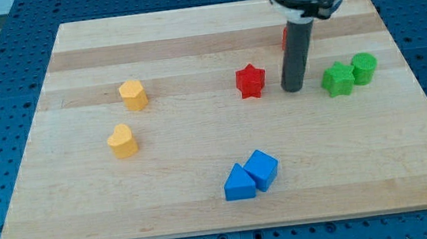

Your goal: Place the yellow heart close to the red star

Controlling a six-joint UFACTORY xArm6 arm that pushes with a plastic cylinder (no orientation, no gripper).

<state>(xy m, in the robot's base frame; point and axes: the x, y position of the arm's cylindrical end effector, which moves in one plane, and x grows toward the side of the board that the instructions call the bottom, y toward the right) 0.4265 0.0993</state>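
On a pale wooden board [207,208] bearing no readable writing, my tip [293,89] rests just beside the red star [250,81], at its 3 o'clock, holding and touching nothing. Well apart, toward 8 o'clock from the star, sits the yellow heart [123,141], with a yellow hexagon block [134,94] near its 12 o'clock.
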